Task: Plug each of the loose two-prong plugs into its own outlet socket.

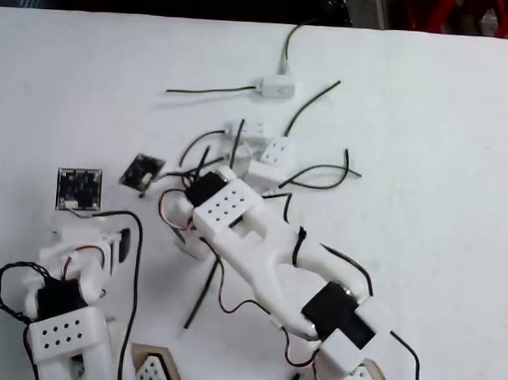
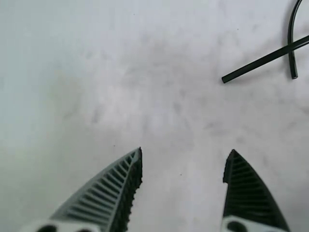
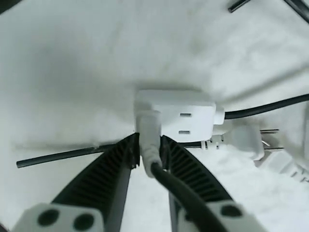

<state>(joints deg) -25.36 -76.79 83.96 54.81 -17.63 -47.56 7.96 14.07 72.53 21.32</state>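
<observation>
The left fingers (image 2: pixel 123 183) stood wide open with nothing between them, one pale and ribbed, the other black, both tips poised over bare white tabletop (image 2: pixel 96 72). Beyond the black finger and off to its outer side lay two black cord ends (image 2: pixel 260 60), crossing each other and well apart from the tips. In the high view a small dark square card (image 1: pixel 79 188) lay just ahead of that arm, and a second card (image 1: pixel 142 171) lay between the left fingers and the right ones. The right fingers (image 3: pixel 120 164) were closed to a narrow gap, pinching a white plug (image 3: pixel 147 126) by its sides, with the plug's black cord (image 3: pixel 193 198) trailing back over one finger toward the wrist. The plug's front end touched the near end of a white outlet block (image 3: pixel 181 118) lying straight ahead of the fingertips; whether its prongs were fully seated could not be told. Two slots showed on the block's upper face, and a black lead (image 3: pixel 265 108) left its far end. Just beside the block, off to one side of the right fingers, a loose plug (image 3: pixel 244 141) lay flat on the tabletop, its two bare prongs pointing away. A thin black wire (image 3: pixel 58 155) ran across the tabletop just under the right fingertips. Well beyond the right fingers, a far socket (image 1: pixel 274 86) lay with its own cord.
</observation>
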